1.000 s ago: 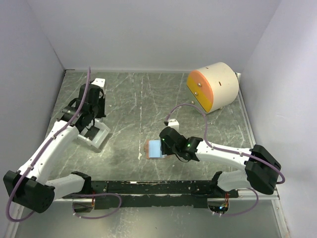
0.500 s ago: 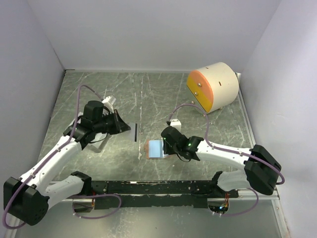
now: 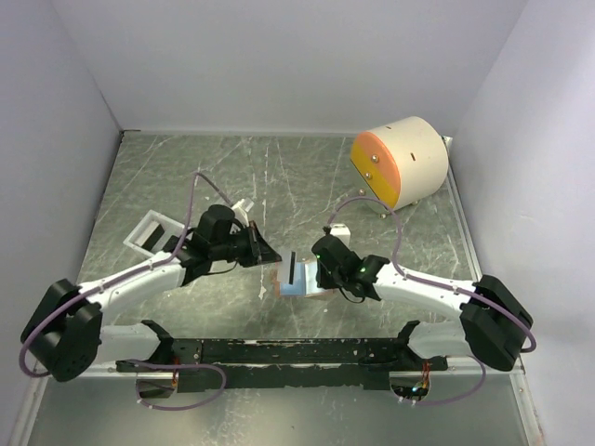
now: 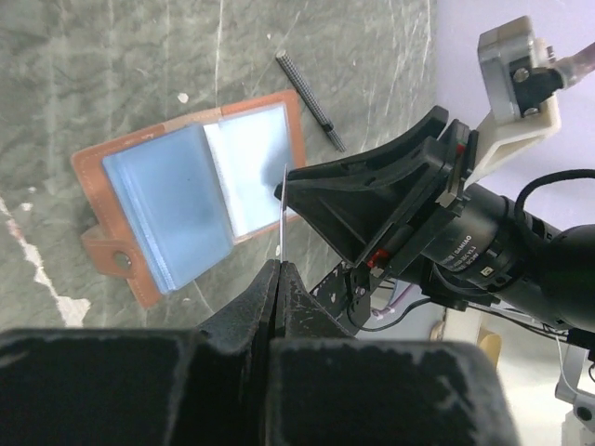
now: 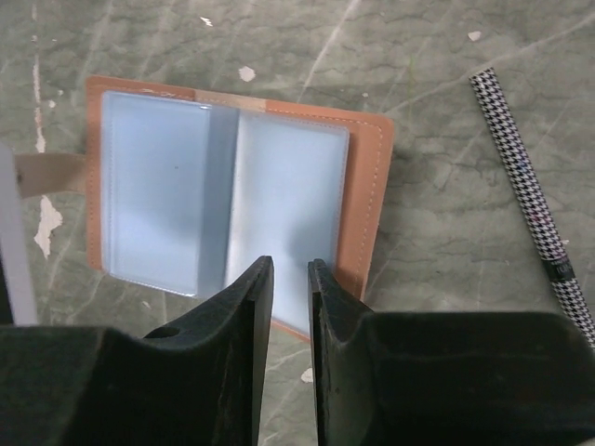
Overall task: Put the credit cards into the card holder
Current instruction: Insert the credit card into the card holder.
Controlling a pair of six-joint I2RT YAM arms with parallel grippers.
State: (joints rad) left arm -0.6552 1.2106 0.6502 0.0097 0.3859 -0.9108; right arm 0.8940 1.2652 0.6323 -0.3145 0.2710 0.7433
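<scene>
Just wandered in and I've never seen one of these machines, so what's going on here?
Two robot arms are loading a card holder, which lies open on the table. The left gripper pinches a card on edge, over the holder. The right gripper sits at the holder's edge with its fingers nearly together; whether it grips it is unclear. The card is not yet in a pocket.

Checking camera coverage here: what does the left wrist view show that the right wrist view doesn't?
Only the left wrist view: the left gripper pinching a card edge-on, and the right gripper from outside, tip at the card holder. Only the right wrist view: the narrow gap between the right gripper's fingers and the pen's checked pattern. Both: the open card holder with clear sleeves, and the pen beside it.
</scene>
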